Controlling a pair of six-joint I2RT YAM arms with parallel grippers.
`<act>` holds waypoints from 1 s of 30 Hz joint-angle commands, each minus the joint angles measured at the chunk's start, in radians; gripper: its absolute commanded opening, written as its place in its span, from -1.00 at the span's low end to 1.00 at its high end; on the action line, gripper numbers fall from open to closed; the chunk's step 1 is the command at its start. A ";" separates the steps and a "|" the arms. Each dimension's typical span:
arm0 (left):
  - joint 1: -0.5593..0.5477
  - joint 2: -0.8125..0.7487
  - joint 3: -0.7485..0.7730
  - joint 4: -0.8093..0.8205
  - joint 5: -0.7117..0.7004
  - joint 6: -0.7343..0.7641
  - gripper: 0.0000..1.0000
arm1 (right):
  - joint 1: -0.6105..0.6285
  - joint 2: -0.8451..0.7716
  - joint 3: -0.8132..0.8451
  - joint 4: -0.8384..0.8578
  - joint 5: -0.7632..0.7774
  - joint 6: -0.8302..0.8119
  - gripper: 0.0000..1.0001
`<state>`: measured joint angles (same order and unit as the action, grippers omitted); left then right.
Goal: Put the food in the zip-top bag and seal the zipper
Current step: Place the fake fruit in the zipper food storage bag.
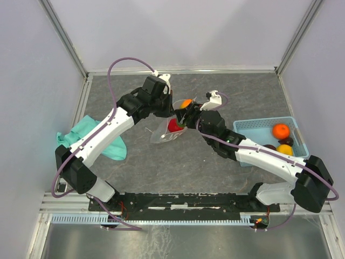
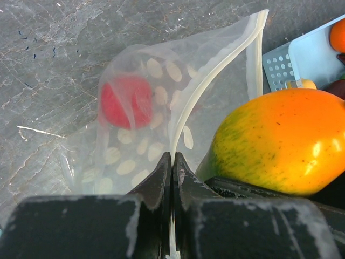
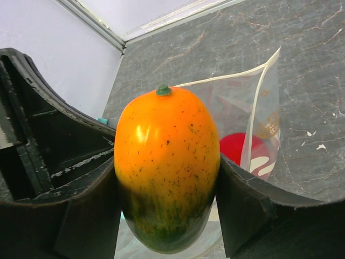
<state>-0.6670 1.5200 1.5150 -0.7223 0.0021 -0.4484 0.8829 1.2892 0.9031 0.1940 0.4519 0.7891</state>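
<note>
Right gripper (image 3: 167,216): both fingers are clamped against the sides of a mango (image 3: 167,167), which is orange above and green below. Its stem end points away from the wrist. Left gripper (image 2: 172,162): the jaws are closed tight, pinching the zipper (image 3: 263,102) where the whitish strip passes between the fingertips. From that pinch the strip curves up and away to the far corner of the bag (image 2: 151,65), so the mouth is held open.

In the left wrist view the mango sits just beside the strip, at the open mouth. Whether it touches the plastic cannot be told. A red fruit (image 2: 126,101) is already inside the bag, seen through the clear wall printed with white oval dots. A brownish mark on the wall near the zipper is too blurred to read.

In the top view the two grippers meet at mid-table (image 1: 188,172), with the bag hanging below and nearer than them. A blue basket (image 1: 253,123) stands to the right, well apart, and holds an orange fruit (image 1: 281,130), a yellow fruit (image 1: 284,149) and dark fruits (image 1: 269,147). A teal cloth (image 1: 117,149) lies to the left under the left arm.
</note>
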 commanded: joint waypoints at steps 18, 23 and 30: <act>0.004 -0.030 -0.029 0.078 0.004 -0.046 -0.95 | 0.016 -0.041 -0.027 0.079 -0.022 0.017 0.60; 0.004 -0.039 -0.040 0.089 0.013 -0.043 -0.95 | 0.016 -0.051 -0.018 0.048 -0.018 0.008 0.64; 0.004 -0.057 -0.063 0.103 0.021 -0.035 -0.95 | 0.016 -0.066 -0.011 -0.013 -0.003 0.009 0.67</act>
<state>-0.6670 1.5108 1.4628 -0.6739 0.0074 -0.4526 0.8948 1.2556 0.8722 0.2005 0.4274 0.7998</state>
